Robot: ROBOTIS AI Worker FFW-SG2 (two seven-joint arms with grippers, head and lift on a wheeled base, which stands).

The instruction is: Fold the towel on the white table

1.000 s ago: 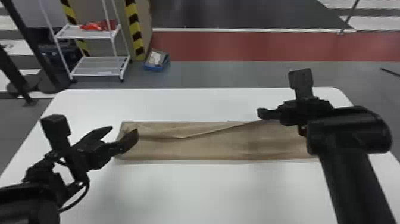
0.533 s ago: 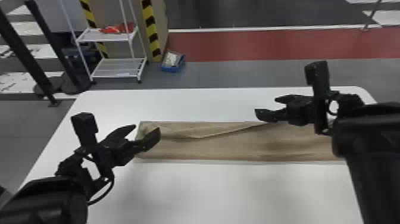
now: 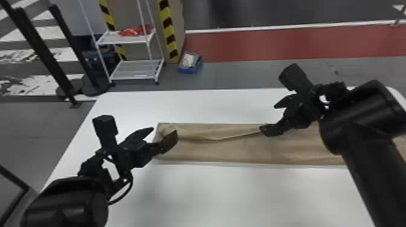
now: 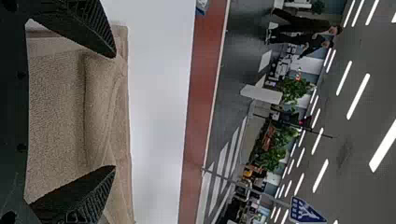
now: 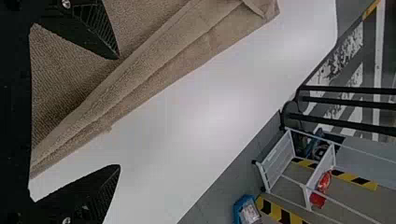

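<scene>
A brown towel point(image 3: 241, 148) lies as a long folded strip across the white table point(image 3: 229, 193), its upper layer rumpled toward the far left. My left gripper point(image 3: 164, 134) is open over the towel's left end. In the left wrist view, the towel point(image 4: 60, 112) shows between and beyond the spread fingers of the left gripper point(image 4: 115, 112). My right gripper point(image 3: 269, 117) stands open at the towel's far edge, right of the middle. One finger of the right gripper point(image 5: 118, 112) is over the towel point(image 5: 154, 60) in the right wrist view, the other over bare white tabletop.
Behind the table stand a white wire shelf point(image 3: 136, 68) with a red item point(image 3: 136, 30), a blue box point(image 3: 189, 62) on the floor, and black posts point(image 3: 45, 51) at the left. White tabletop extends in front of and behind the towel.
The head view has shifted and tilted. My right gripper has turned and its fingers have spread wider near the far edge of the towel. My left gripper remains open by the left end.
</scene>
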